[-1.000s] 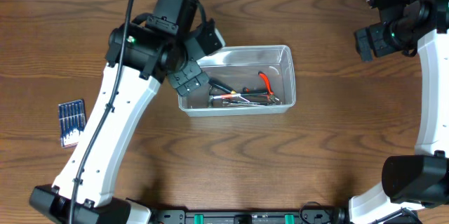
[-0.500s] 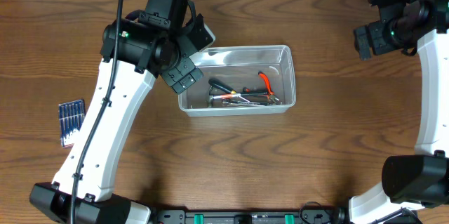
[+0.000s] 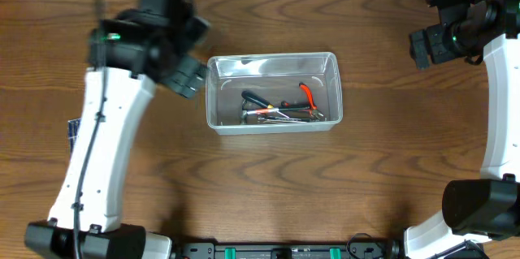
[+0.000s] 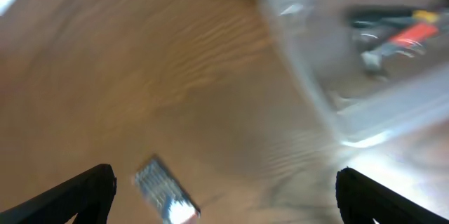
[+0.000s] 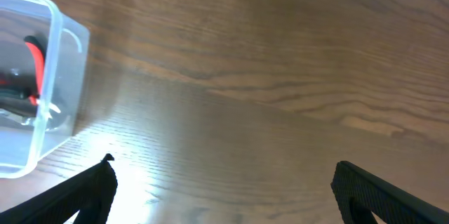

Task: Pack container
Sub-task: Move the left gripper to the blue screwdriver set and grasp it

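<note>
Overhead view: I logged the container (image 3: 272,58) mid-table with hand tools (image 3: 280,108) inside, a blurred item, probably the bit case (image 4: 165,194), unpacked well apart from it, left gripper (image 4: 224,189) and right gripper (image 5: 224,189) both spread wide, empty.

Left wrist view's all blur! Left arm (image 3: 96,153) hides most of the case (image 3: 71,135); tools (image 3: 280,111) in the bin (image 3: 212,97) too tangled to tell.

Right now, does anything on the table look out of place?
Only a small case, lying alone on the table left of the bin, while the tools lie heaped inside. Nothing looks spilled or broken.
</note>
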Robot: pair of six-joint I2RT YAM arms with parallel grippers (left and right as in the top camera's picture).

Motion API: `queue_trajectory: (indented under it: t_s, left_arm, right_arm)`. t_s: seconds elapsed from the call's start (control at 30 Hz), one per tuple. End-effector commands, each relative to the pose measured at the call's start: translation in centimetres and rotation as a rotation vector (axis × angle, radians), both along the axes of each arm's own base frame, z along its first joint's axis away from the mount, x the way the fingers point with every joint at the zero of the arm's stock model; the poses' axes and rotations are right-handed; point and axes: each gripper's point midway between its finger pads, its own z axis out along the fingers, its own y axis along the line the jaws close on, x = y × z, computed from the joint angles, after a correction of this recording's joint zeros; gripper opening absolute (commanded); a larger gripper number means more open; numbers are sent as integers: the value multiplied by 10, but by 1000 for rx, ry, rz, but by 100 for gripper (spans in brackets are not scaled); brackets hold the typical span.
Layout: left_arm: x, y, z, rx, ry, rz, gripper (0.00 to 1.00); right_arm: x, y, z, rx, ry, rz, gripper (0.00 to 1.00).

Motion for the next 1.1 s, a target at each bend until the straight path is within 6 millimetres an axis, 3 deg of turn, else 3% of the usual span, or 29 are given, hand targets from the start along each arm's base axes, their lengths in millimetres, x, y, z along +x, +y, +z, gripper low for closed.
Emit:
queue_trajectory:
  t_s: [0.0, 0.2, 0.3, 0.43, 0.6, 0.83, 1.07]
  left_arm:
    - [-5, 63, 13, -52, -73, 305, 98]
    - [-26, 171, -18, -131, -9, 703, 98]
    - [-38, 200, -43, -118, 72, 674, 98]
    - [-41, 227, -78, -173, 88, 714, 98]
    - [-52, 232, -129, -240, 151, 750, 98]
    - [-59, 227, -196, -211, 163, 668, 98]
    - [-67, 229, -228, -186, 143, 627, 98]
  right_arm:
    - [0, 7, -2, 48, 2, 0, 99]
    - [0, 7, -2, 47, 2, 0, 99]
    - [-2, 7, -2, 48, 10, 0, 99]
    - [-6, 7, -4, 49, 27, 0, 99]
    - [-7, 7, -4, 50, 32, -1, 99]
    - [-6, 7, -4, 50, 29, -1, 99]
    - [-10, 8, -5, 51, 43, -2, 99]
